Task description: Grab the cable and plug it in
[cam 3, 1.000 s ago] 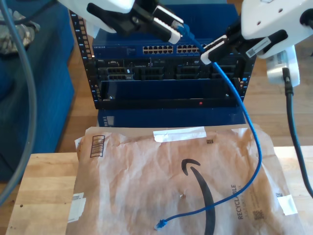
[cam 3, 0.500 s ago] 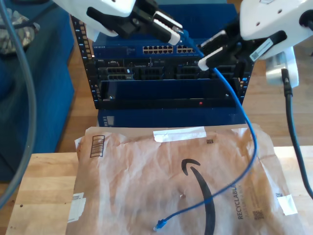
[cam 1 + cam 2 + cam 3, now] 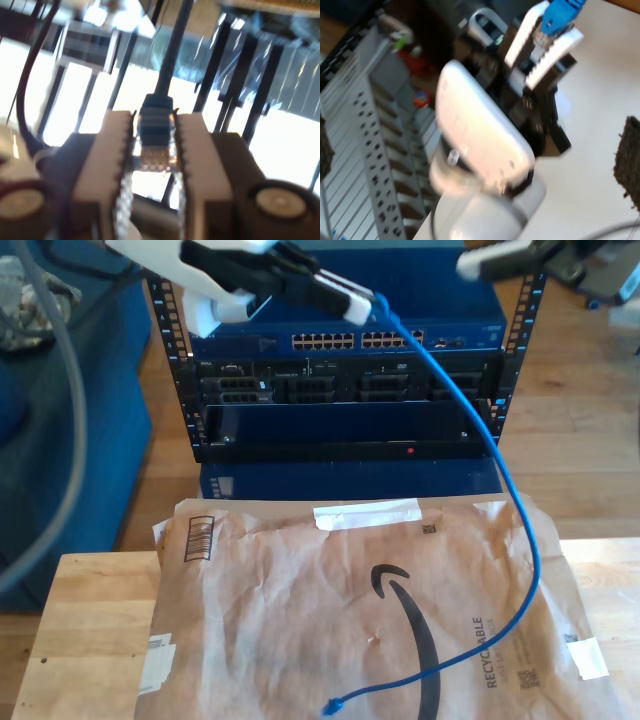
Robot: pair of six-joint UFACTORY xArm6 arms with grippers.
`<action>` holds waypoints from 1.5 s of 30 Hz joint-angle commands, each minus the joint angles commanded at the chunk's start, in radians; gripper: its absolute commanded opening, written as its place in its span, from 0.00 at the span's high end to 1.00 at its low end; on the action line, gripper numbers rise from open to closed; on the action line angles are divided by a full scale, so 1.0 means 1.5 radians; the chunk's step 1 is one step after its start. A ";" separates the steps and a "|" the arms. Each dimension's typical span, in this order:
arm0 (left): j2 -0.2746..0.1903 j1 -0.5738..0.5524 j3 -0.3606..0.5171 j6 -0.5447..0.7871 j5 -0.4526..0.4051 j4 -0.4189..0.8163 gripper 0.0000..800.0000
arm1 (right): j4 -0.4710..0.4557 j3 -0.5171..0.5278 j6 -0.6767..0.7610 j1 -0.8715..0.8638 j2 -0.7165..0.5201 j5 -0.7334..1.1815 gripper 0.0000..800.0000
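I work in what looks like a network lab or server room corner. On the far side of the scene stands an open equipment rack (image 3: 340,390) with perforated rails, holding a blue network switch (image 3: 350,335) with rows of ports and darker server units (image 3: 340,383) under it. Near me is a pale wooden workbench (image 3: 90,640) with a brown paper mailer (image 3: 300,610) spread on it. The floor (image 3: 575,440) is wood, and a blue upholstered piece (image 3: 60,440) stands at the exterior view's left.
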 joint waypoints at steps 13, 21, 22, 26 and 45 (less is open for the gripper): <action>0.109 0.024 0.008 -0.044 0.159 -0.181 0.99 | 0.001 0.012 -0.106 0.044 -0.025 -0.032 0.01; 0.107 0.019 0.024 -0.043 0.181 -0.182 0.99 | 0.000 0.063 -0.166 0.117 -0.010 -0.130 0.01; 0.107 0.018 0.023 -0.044 0.180 -0.183 0.99 | 0.000 0.077 -0.177 0.133 -0.007 -0.158 0.01; 0.108 0.017 0.020 -0.046 0.179 -0.183 0.98 | -0.004 0.114 -0.210 0.242 0.023 -0.283 0.01; 0.108 0.014 0.033 -0.042 0.191 -0.184 0.97 | -0.083 0.184 -0.225 0.341 0.012 -0.437 0.16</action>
